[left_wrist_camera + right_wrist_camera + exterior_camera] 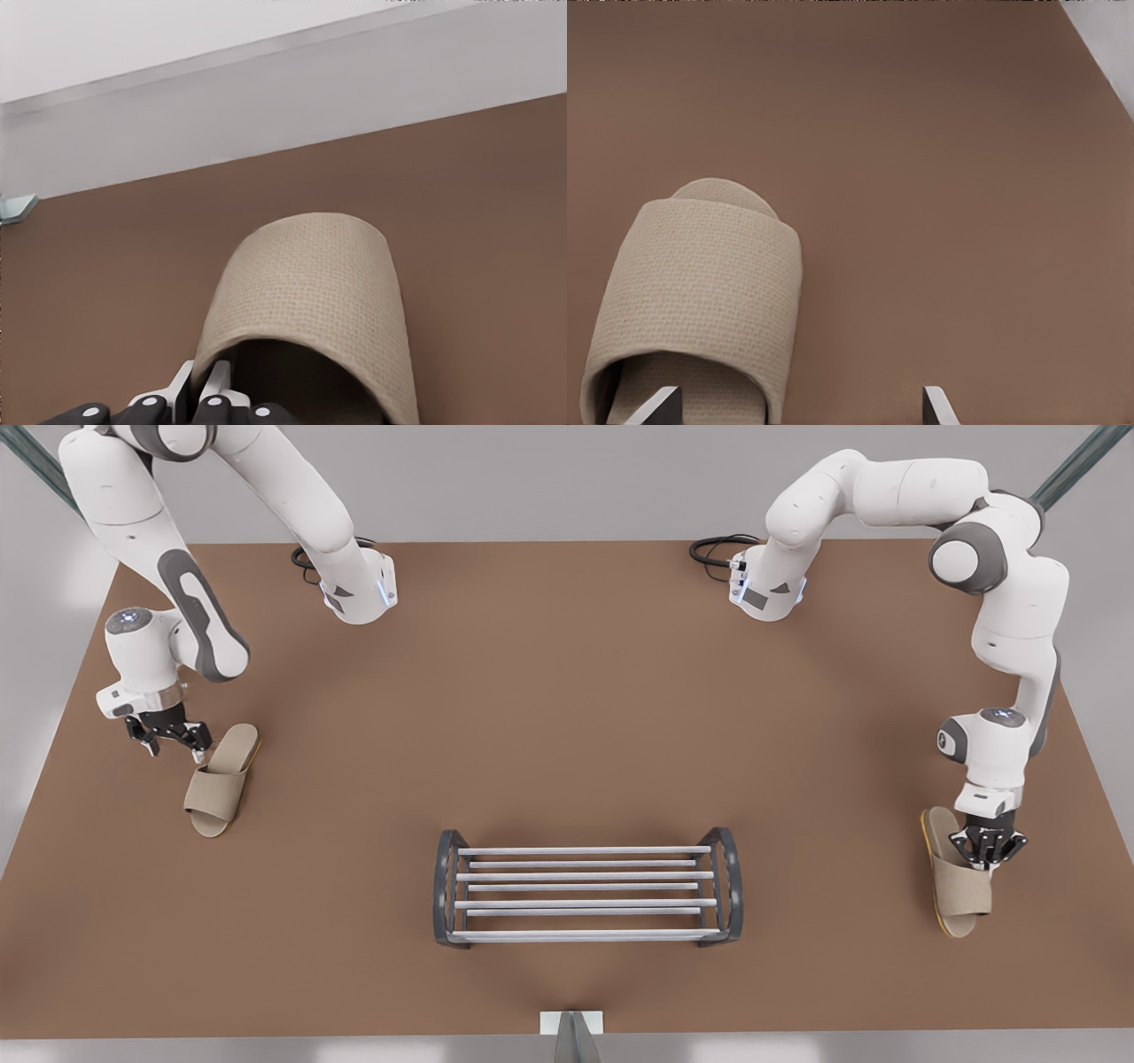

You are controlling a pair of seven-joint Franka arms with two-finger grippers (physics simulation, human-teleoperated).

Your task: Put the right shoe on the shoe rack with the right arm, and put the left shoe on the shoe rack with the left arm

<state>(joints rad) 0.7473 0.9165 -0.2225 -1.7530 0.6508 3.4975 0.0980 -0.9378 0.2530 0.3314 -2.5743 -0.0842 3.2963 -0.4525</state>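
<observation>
At left shoe (310, 283), left pincer (199, 396); right pincer (802, 409) open.

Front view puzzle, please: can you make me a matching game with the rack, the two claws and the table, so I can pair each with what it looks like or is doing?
Things:
1. shoe rack
2. left gripper
3. right gripper
4. table

Descriptions:
A. open, beside the right slipper
B. brown, everything rests on it
C. silver bars with nothing on them
D. shut on the band of the left slipper

Pairs: 1-C, 2-D, 3-A, 4-B
</observation>
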